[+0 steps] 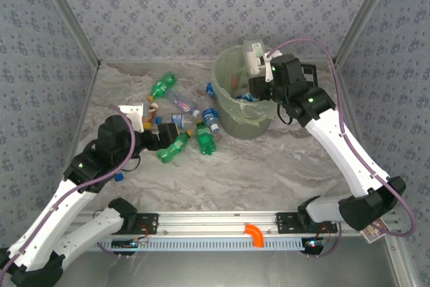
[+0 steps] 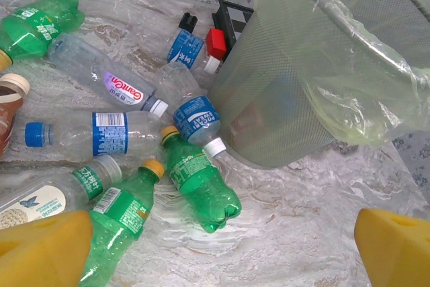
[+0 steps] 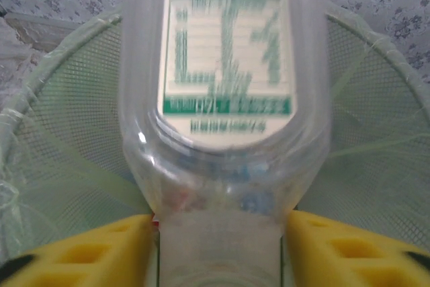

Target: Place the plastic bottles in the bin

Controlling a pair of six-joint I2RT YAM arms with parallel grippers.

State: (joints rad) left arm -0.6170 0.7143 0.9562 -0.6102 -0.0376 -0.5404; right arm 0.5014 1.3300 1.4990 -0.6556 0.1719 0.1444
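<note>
**Spotter:** Your right tool [image 3: 222,250] hung over the bin [image 1: 250,124], which stood at about 1 o'clock on the bench [image 1: 269,173]. A clear bottle with a white and green label [image 3: 225,65] sat between its yellow fingers [image 3: 87,250] and reached out over the bin's mouth.

**Reviewer:** You were letting it go. Both fingers lay against its sides, yet the label was smeared. The placing looked sound to me, because the mesh wall and liner showed on both sides of the bottle.

**Spotter:** To do that step well, you needed to spread the fingers only with the bottle inside the rim. You also needed it low enough that it would not bounce off the bottles already at the bottom. The loose liner [image 2: 349,92] folded over the rim was the thing to stay clear of.

**Reviewer:** Your left tool [image 2: 222,253] was spread wide and carried nothing. It hovered over the pile of bottles [image 1: 181,122] at about 10 o'clock on the bench.

**Spotter:** In its wrist view, a green Sprite bottle [image 2: 201,179] lay near the middle, just beside the bin. Its cap touched a clear blue-labelled bottle [image 2: 195,115].

**Reviewer:** I judged that green one your best pick. Its body had other bottles' caps close on both sides, so you needed to straddle the middle without nudging its neighbours.
</note>
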